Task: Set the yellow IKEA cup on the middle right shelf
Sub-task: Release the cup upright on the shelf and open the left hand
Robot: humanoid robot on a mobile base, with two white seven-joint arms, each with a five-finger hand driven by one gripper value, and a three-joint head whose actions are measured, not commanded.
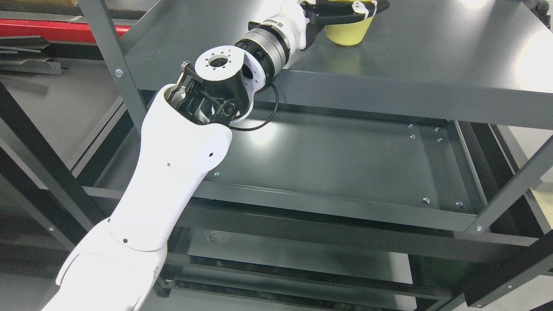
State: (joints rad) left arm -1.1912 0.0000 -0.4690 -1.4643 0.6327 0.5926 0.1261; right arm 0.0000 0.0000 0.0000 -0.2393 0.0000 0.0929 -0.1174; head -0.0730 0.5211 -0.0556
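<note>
At the top centre of the frame, the left hand (pixel 345 11) wraps black and white fingers around the smooth tapered yellow cup (pixel 348 33), which stands on the matte grey metal shelf (pixel 423 65).
</note>
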